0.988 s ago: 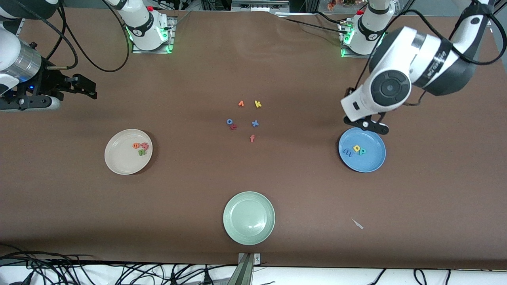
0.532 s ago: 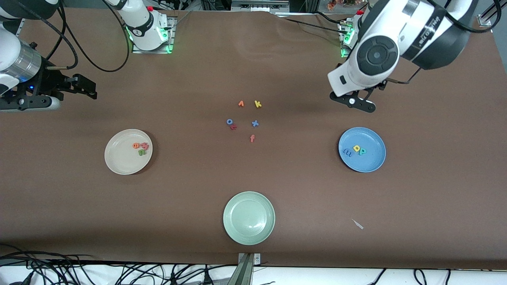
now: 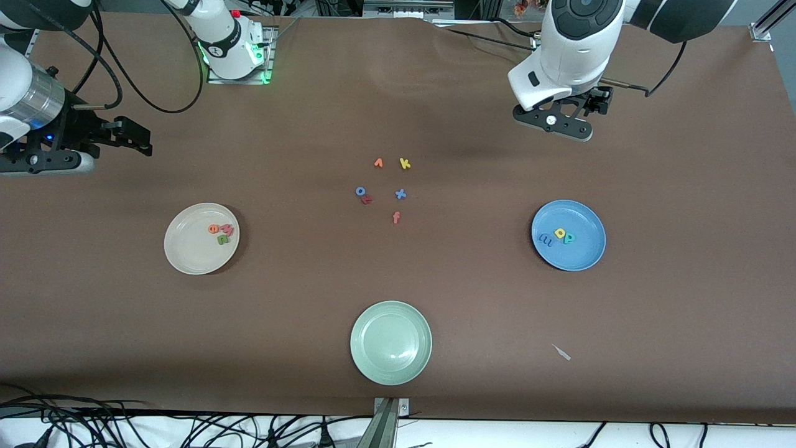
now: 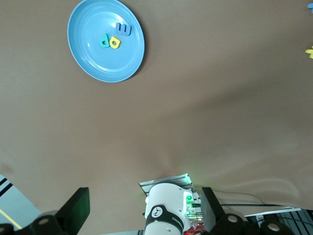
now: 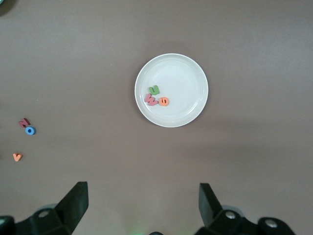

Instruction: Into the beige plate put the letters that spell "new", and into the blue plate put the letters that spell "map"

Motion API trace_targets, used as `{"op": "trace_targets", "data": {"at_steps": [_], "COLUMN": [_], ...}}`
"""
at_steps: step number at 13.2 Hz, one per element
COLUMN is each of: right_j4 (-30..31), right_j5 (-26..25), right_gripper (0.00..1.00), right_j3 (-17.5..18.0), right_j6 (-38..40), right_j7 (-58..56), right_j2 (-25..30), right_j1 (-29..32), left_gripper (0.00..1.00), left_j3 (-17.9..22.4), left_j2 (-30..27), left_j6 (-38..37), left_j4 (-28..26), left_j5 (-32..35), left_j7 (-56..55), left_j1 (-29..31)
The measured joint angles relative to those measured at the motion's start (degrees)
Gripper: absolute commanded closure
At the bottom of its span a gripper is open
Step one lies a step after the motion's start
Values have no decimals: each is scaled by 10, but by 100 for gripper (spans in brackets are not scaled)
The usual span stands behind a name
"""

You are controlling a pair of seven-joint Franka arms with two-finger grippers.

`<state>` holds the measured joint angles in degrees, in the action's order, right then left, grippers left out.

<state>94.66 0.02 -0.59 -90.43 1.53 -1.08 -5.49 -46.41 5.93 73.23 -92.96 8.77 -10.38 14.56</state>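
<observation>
On both plates, all six letters down; nothing left to fetch.
Up by the table's base edge: left gripper (image 3: 555, 118) spread and empty near the left base, blue plate (image 3: 568, 235) nearer the camera; right gripper (image 3: 127, 138) spread, empty, waiting at its end above bare table. Count: n, e, w (image 3: 221, 232) on beige plate (image 3: 186, 249); m, a, p (image 3: 558, 235) on blue; six spares (image 3: 385, 190) mid-table; one green plate (image 3: 391, 342).

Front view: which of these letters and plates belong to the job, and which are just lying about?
Job:
- beige plate holding the letters n, e, w
- blue plate holding the letters m, a, p

Lying about:
- pale green plate
- loose letters mid-table: orange one, yellow k, blue o, red one, blue x, orange f
- white scrap
</observation>
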Motion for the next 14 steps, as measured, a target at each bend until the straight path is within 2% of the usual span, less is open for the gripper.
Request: {"op": "trace_targets", "data": {"at_steps": [5,12,14], "right_j4": [0,0,0], "right_j5": [0,0,0], "right_gripper": [0,0,0], "right_j3": [0,0,0], "right_j6": [0,0,0], "right_j7": [0,0,0], "right_j2": [0,0,0], "right_j1": [0,0,0], "left_gripper": [0,0,0], "left_j3": [43,51,69], "left_j2": [36,54,54], "left_j6": [32,46,67], "left_j4": [61,110,112], "left_j5": [-1,-1,-2], "left_j7": [2,3,3], "left_j1": [38,57,56]}}
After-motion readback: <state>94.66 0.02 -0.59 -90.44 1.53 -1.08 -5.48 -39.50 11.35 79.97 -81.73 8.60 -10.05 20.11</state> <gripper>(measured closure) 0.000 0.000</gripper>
